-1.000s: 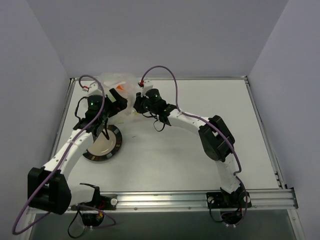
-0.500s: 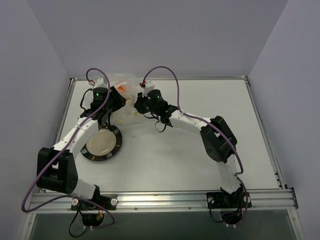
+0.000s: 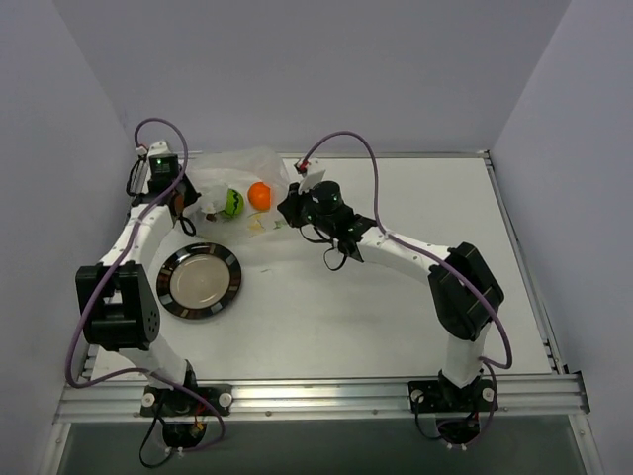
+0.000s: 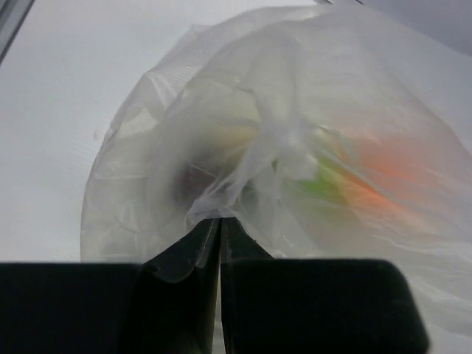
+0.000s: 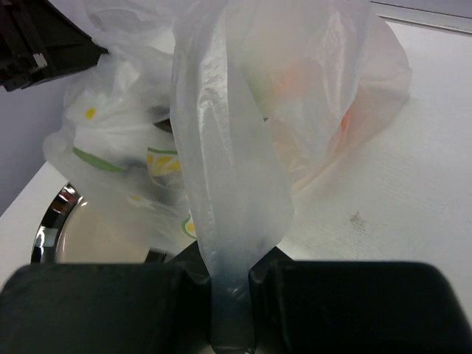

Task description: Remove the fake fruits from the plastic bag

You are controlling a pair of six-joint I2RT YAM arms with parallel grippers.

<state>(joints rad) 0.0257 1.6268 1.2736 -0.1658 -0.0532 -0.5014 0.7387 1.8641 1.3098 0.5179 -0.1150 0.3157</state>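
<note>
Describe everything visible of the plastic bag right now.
The plastic bag is thin, crinkled and transparent, with yellow lemon-slice prints. It lies far left on the table, held by both arms: the left gripper pinches a fold, the right gripper clamps a drawn-out strip. An orange fruit and a green fruit show through it.

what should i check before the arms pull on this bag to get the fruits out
1. Left gripper shut on the plastic bag: ok, its fingers pinch a gathered bit of film.
2. Right gripper shut on the plastic bag: ok, a long fold runs down between its fingers.
3. Fruits out of the bag: not ok, the orange fruit and the green fruit lie inside the film.
4. Dark brown fruit located: cannot tell, only a dark blur shows through the film.
5. Bag mouth found and open: cannot tell.
6. Plate apart from the bag: ok in the top view.
</note>
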